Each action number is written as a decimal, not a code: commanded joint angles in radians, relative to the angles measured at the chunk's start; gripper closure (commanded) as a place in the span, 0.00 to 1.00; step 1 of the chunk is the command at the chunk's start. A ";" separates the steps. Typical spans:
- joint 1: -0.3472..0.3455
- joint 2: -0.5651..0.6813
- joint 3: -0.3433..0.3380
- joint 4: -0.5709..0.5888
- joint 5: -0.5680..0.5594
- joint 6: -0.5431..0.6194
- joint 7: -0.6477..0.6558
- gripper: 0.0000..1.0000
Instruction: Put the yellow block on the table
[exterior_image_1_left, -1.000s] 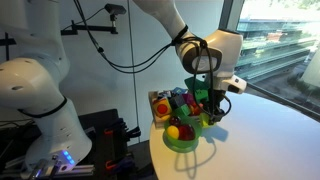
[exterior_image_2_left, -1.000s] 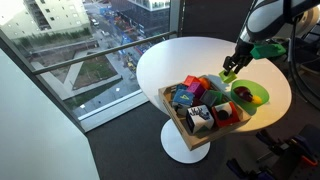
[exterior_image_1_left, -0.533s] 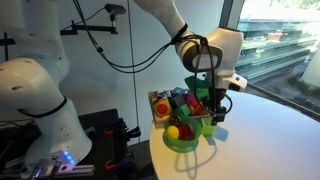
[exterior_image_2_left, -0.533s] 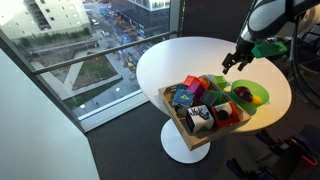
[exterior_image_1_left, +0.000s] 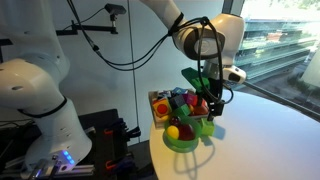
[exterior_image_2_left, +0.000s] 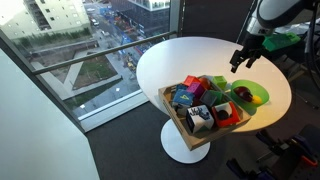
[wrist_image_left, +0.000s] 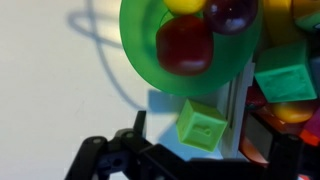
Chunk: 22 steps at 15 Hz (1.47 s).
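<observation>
End effector (exterior_image_1_left: 211, 108) spread, empty, yellow ball (wrist_image_left: 183, 4) ahead of its fingertips in the green bowl (wrist_image_left: 135, 40) -- past the red piece (wrist_image_left: 185, 45).

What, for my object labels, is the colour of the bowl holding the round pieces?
Green; the bowl shows best in the wrist view, from above.

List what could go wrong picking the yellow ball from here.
The yellow ball lies in the green bowl close beside the red round piece, so the open pincer might catch that instead. The bowl sits near the table edge; a nudge could shift it.
</observation>
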 joint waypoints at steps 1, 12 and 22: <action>0.010 -0.095 -0.012 -0.022 -0.057 -0.138 0.013 0.00; 0.015 -0.334 -0.002 -0.089 -0.147 -0.368 0.035 0.00; 0.014 -0.460 -0.010 -0.129 -0.125 -0.399 0.015 0.00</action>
